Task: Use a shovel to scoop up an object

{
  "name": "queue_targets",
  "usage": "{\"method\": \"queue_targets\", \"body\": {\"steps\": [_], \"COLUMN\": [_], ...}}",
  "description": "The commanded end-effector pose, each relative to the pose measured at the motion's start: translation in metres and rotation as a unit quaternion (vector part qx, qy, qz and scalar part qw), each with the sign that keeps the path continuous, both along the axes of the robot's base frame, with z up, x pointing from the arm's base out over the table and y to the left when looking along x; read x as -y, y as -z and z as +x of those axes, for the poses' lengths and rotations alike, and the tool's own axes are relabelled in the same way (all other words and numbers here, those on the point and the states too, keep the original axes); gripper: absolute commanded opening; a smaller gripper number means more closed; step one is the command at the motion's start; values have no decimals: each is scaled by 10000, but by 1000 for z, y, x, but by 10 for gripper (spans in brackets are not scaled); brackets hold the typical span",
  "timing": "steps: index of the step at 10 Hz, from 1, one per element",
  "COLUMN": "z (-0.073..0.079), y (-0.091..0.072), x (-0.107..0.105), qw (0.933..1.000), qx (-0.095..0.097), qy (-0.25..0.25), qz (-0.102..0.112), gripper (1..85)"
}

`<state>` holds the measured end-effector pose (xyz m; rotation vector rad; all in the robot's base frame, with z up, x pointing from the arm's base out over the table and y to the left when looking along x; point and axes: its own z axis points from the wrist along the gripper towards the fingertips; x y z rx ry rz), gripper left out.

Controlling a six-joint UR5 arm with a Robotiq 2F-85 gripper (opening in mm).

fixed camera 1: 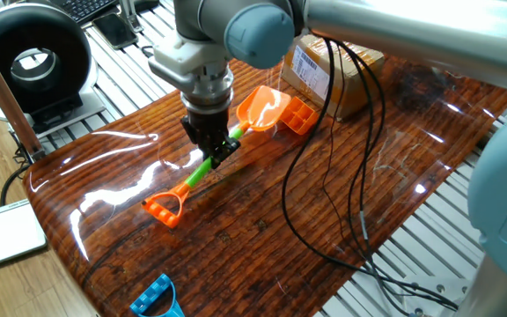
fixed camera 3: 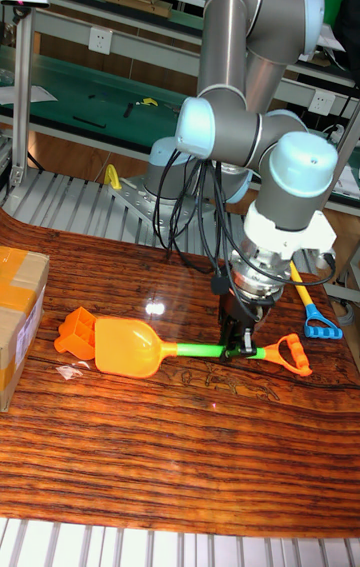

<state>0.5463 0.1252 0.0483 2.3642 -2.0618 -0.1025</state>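
Observation:
The shovel has an orange scoop blade (fixed camera 1: 261, 107) (fixed camera 3: 128, 347), a bright green shaft (fixed camera 1: 202, 167) (fixed camera 3: 195, 352) and an orange loop end (fixed camera 1: 165, 209) (fixed camera 3: 289, 354). My gripper (fixed camera 1: 217, 151) (fixed camera 3: 238, 349) is shut on the green shaft, near its middle. The blade points at the object, a small orange block with square compartments (fixed camera 1: 299, 115) (fixed camera 3: 76, 334), and its tip is touching or nearly touching the block. The shovel is held just above the wooden table (fixed camera 1: 236, 229), slanting from near left to far right.
A brown cardboard box (fixed camera 1: 328, 70) (fixed camera 3: 20, 312) stands just behind the orange block. A small blue toy (fixed camera 1: 157, 298) (fixed camera 3: 318, 320) lies at the table's near edge. Black cables (fixed camera 1: 324, 194) hang from the arm across the table's right half. A black round device (fixed camera 1: 33, 62) sits beyond the left edge.

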Motion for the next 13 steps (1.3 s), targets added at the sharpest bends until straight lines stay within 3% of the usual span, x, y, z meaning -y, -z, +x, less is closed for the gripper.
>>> {"method": "queue_targets", "body": {"steps": [1, 2, 5, 9, 13], "z": [7, 16, 21, 24, 28], "y": [-8, -8, -10, -10, -15], "x": [-1, -5, -18, -20, -65], "qw": [9996, 9988, 9976, 9967, 9925], "qx": [133, 285, 370, 421, 578], "qy": [242, 367, 443, 549, 577], "qz": [50, 129, 377, 418, 907], "gripper": [13, 13, 13, 13, 13]}}
